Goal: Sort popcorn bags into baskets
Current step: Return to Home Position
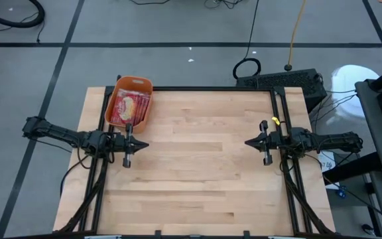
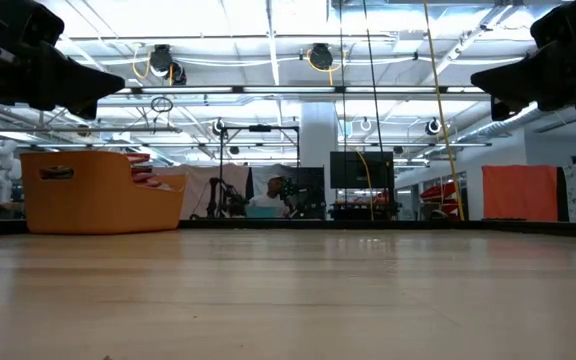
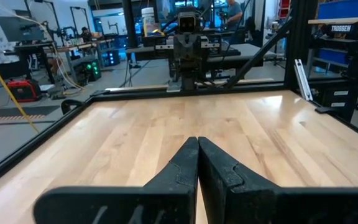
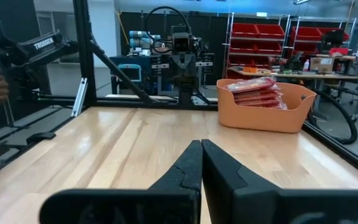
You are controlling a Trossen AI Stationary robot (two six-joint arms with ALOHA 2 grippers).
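My left claw was pinched tight, its two fingers pressed together with nothing between them. It hung over the left side of the table, about midway between near and far, pointing right across the boards.

The bin lay just to the far side of that claw, close by the wrist in the overhead view, at the table's far-left corner. Its long axis ran near to far, tilted a little, so one short end faced the left arm. From table height the claw sat higher than the bin's rim, so I judged the two apart, not touching. The bags were stacked flat inside the bin, red faces up, the pile reaching about to the rim. I saw none loose on the boards.

My right claw was likewise closed on nothing. It sat opposite, over the right side, pointing left, well apart from the bin with most of the table's width between them.

With nothing left to pick, I took the sorting as done and only the parking of the arms as outstanding. The left arm was the nearer one, and its retreat turned on that short end just far of the wrist. I would draw it back leftward without letting it swing far. The right arm had nothing near it to mind.
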